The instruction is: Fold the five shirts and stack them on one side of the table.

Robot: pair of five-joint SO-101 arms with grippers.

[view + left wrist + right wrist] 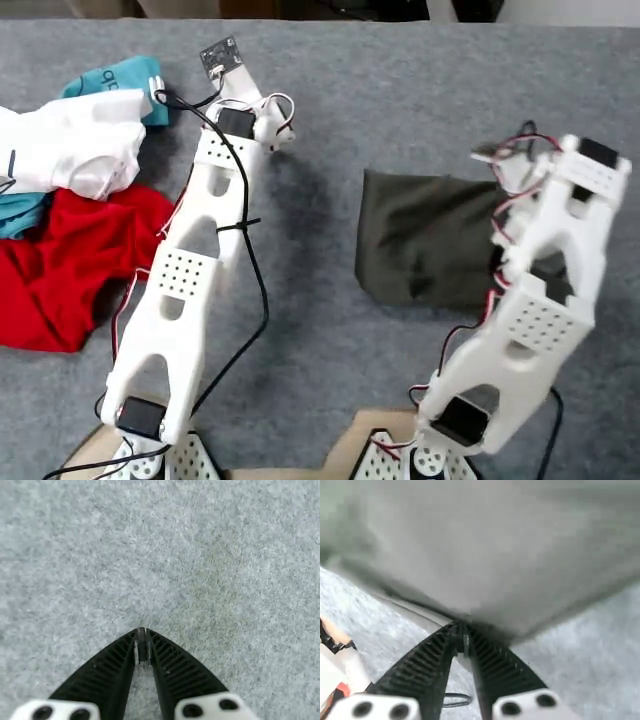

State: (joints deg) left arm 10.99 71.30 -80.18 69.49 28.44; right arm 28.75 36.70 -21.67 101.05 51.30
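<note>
right end effector (462, 632) pinching the edge of the dark olive shirt (420, 240), probably to finish its fold on the right of the worktop (200, 555). left end effector (141, 645) pressed together, empty. red shirt (60, 270), white shirt (70, 145) and teal shirt (120, 75) heaped left, unfolded.

Surface (400, 100): grey felt-type cloth, matt, fuzzy w/ short nap. Left arm (180, 280) & right arm (540, 320): white hard plastic, matt, perforated panels. Left gripper (141, 642) & right gripper (461, 635): black plastic, ribbed on inner faces, slight sheen; white plastic mounts w/ dark screw holes. Dark olive shirt (420, 240): soft matt cloth, smooth. Red shirt (60, 280): matt cloth, creased. White shirt (70, 145): thin cloth, rumpled. Teal shirt (125, 75): matt cloth w/ dark print. Cable (255, 290): black, smooth, rubbery-looking. Base board (345, 445): tan, matt, wood or cardboard, can't tell which.
</note>
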